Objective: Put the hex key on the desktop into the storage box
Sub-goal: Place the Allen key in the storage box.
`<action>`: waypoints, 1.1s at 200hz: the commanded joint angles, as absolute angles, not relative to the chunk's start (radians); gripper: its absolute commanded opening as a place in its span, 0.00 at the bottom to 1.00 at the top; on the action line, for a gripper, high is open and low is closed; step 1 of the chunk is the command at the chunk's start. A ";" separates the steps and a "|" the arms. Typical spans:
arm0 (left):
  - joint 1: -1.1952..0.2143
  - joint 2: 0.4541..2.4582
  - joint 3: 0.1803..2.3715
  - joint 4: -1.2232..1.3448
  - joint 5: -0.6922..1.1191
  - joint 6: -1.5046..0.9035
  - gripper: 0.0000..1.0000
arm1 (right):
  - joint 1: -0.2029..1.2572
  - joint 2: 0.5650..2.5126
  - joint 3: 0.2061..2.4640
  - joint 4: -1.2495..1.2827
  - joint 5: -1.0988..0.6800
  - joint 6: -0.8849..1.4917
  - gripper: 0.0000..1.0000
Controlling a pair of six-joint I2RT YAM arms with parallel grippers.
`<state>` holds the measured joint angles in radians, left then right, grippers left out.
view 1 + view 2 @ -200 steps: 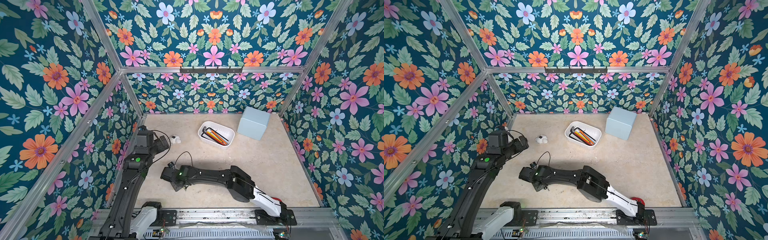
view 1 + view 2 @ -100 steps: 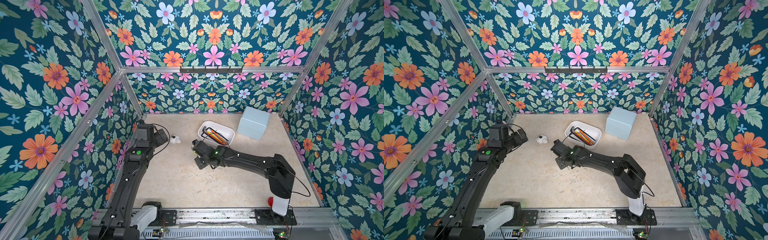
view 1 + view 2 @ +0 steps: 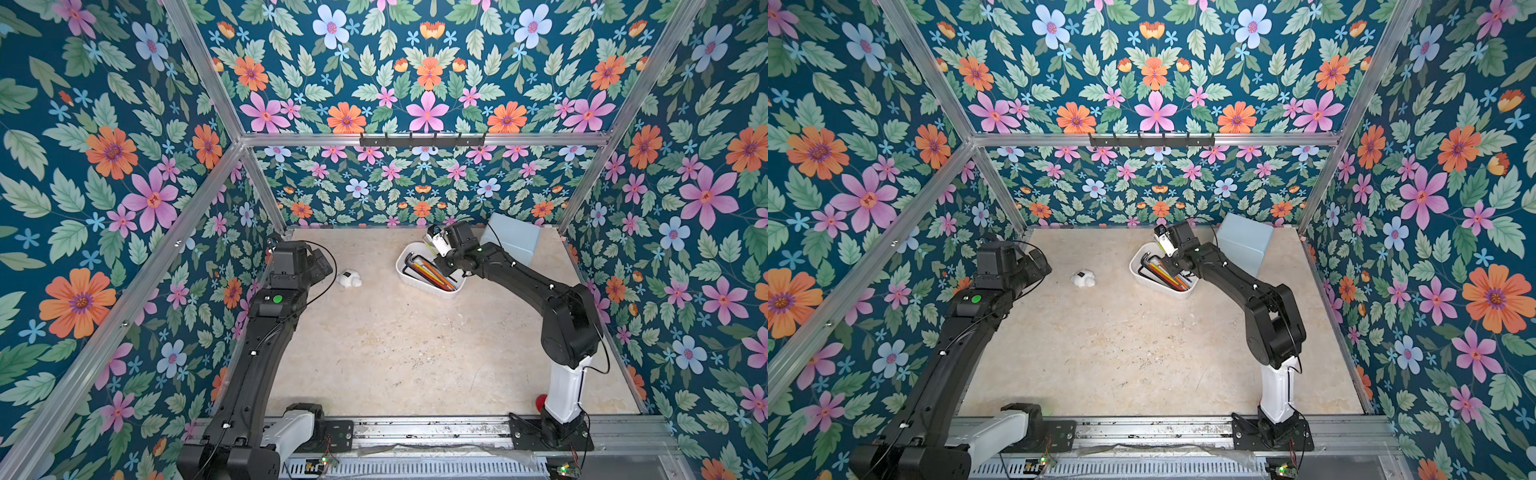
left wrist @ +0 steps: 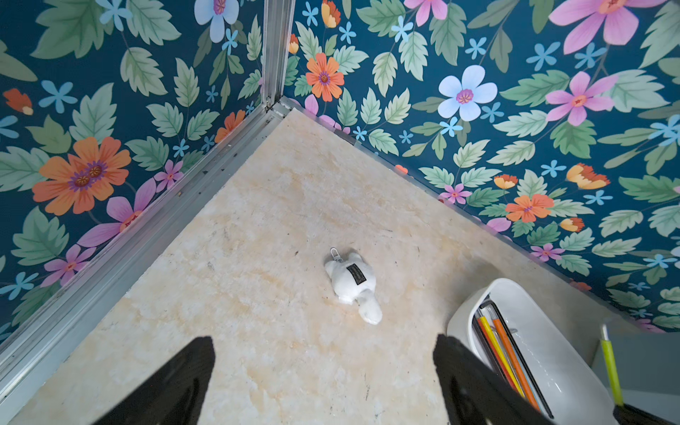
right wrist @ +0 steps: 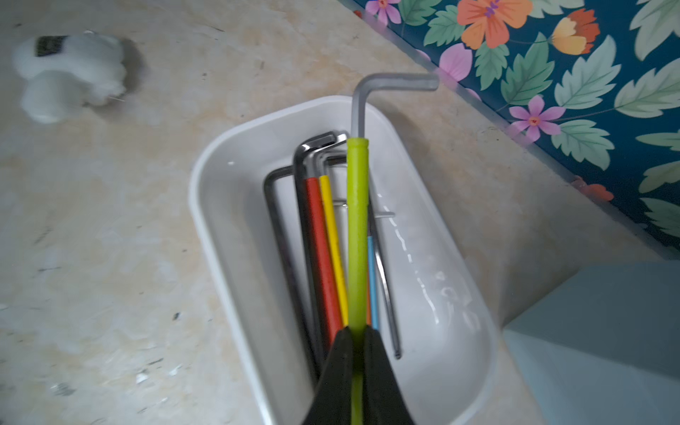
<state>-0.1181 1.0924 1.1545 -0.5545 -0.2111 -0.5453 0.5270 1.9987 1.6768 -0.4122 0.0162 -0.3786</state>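
Right gripper [image 5: 356, 340] is clamped tight on the green-sleeved hex key [image 5: 357, 235], holding it by the sleeve. In the right wrist view the key hangs above the storage box [image 5: 228, 257], lined up roughly with the box's long axis, its bare metal bent end [image 5: 395, 82] reaching out past the box's far rim. It is clear of the surface [image 3: 374, 345]; whether it touches the keys below cannot be told.

The storage box sits on the surface toward the back wall, seen in both top views [image 3: 405, 272] [image 3: 1138, 270]. It holds several other hex keys: red sleeve [image 5: 323, 257], yellow sleeve [image 5: 333, 239], a blue one [image 5: 372, 279] and a plain black one [image 5: 277, 228], lying side by side lengthwise.

Pale blue box [image 3: 515, 243] stands just beside the storage box, on the side toward the right wall. In the top views the right arm's wrist [image 3: 1177, 247] reaches over the storage box.

Small white plush toy [image 3: 349, 279] lies on the surface, well apart from the storage box, toward the left arm. It has a dark label and a metal clip in the left wrist view [image 4: 353, 285].

Left gripper [image 4: 323, 371] hangs above the surface near the left wall, fingers [image 4: 176, 382] spread wide, nothing between them. The toy lies beyond them. The green key's tip [image 4: 611, 368] shows at the edge of that view.
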 commanded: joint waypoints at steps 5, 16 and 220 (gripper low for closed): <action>-0.118 1.084 1.166 -0.589 -0.247 -0.591 0.99 | 0.496 2.089 1.772 -0.497 -0.055 -0.535 0.00; -0.118 1.077 1.164 -0.600 -0.249 -0.606 1.00 | 0.491 2.122 1.799 -0.510 -0.066 -0.549 0.00; -0.082 1.242 1.102 -0.349 -0.280 -0.365 0.99 | 0.490 2.055 1.790 -0.391 -0.083 -0.234 0.84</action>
